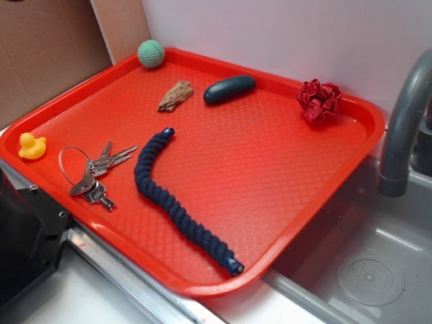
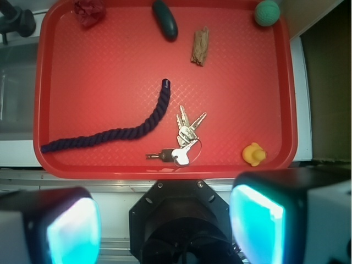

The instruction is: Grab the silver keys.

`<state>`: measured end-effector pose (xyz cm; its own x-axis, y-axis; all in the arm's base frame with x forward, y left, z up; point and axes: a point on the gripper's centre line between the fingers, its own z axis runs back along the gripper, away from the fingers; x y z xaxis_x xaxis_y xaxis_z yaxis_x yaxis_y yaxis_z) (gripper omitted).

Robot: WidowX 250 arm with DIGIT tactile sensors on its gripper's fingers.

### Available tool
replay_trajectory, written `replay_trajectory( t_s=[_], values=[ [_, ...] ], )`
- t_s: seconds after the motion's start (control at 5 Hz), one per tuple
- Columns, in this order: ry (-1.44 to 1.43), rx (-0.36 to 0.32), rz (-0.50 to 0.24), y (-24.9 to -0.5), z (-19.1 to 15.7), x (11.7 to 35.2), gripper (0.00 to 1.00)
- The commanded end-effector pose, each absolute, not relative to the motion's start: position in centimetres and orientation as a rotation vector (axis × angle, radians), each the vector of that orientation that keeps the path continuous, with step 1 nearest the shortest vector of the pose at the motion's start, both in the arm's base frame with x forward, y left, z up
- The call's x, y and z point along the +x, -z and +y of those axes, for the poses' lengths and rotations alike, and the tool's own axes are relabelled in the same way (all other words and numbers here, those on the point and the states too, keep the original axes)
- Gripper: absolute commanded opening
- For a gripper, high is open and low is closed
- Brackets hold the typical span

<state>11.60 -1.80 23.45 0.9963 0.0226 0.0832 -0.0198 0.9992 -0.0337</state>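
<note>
The silver keys [image 1: 94, 174] lie flat on the red tray [image 1: 283, 202] near its front left, on a thin wire loop, between the yellow duck [image 1: 31, 146] and the dark blue rope [image 1: 177, 202]. In the wrist view the keys [image 2: 184, 138] sit near the tray's [image 2: 99, 77] near edge, left of the duck [image 2: 253, 154]. My gripper [image 2: 165, 220] is open and empty, high above and short of the tray's near edge; its two pads [image 2: 74, 231] glow cyan at the bottom of the wrist view. The gripper does not show in the exterior view.
On the tray also lie a green ball [image 1: 150, 53], a brown wood piece [image 1: 175, 95], a dark oval object [image 1: 229, 89] and a red crumpled bow [image 1: 319, 99]. A grey faucet [image 1: 401, 128] and sink [image 1: 364, 270] stand right of the tray. The black robot base [image 1: 23, 243] is at the left front.
</note>
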Motion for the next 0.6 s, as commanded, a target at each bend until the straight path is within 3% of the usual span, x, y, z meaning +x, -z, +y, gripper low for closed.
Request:
replay_trajectory(
  t_s=[0.0,0.4],
  values=[
    [-0.021,-0.033,-0.084,-23.4,-1.8,11.6,1.0],
    [-0.417,-0.059,-0.075,-16.2,1.2,11.2,1.0]
  ],
)
